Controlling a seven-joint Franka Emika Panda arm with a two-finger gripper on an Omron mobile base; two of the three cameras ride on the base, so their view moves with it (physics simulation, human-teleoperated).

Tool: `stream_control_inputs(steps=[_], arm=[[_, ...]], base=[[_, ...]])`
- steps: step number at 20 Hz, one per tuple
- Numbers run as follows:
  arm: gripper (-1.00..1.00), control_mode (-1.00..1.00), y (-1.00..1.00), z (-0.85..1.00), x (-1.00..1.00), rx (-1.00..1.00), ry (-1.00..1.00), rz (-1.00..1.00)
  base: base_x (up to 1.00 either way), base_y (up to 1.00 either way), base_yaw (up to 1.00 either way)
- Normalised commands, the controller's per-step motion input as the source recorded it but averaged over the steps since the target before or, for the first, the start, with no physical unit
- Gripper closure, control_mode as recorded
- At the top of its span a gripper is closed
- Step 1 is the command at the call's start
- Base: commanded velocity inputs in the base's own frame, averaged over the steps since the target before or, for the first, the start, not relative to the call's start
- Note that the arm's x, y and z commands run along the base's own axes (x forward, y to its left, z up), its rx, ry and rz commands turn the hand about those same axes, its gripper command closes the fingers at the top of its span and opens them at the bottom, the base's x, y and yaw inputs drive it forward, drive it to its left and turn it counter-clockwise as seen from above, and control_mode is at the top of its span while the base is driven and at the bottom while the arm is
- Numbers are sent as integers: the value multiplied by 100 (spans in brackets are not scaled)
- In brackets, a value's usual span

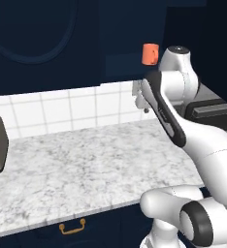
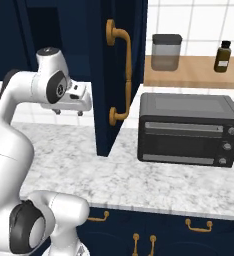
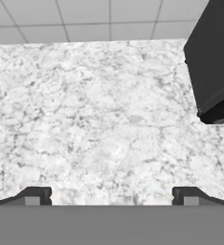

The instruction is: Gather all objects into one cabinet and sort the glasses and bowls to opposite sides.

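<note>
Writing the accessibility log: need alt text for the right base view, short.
A white robot arm rises at left over a speckled white counter, its open gripper pointing down with nothing between the jaws. Beside it a navy cabinet door with a brass handle stands open; a black toaster oven sits at right beneath a wooden shelf holding a canister and dark bottle.

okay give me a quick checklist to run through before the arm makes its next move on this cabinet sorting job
1. Gripper open with nothing between the fingers: ok.
2. Cabinet door swung open: ok.
3. An orange mug is in sight, up at the cabinet: ok.
4. Marble counter below the hand is bare: ok.
5. Toaster oven stands apart from the hand: ok.
6. Wooden bowl and other mugs located: cannot tell.
</note>
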Motion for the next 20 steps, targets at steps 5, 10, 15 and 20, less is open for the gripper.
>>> stream_control_inputs(steps=[5, 10, 15, 20], arm=[[-100, -100, -10, 75, 6, -12, -12, -17], [-100, -100, -33, 79, 26, -10, -26, -9], [-100, -100, -14, 61, 24, -7, -31, -2], [-100, -100, -20, -2, 39, -1, -29, 3]], base=[[0, 0, 0], [0, 0, 0], [0, 0, 0], [0, 0, 0]])
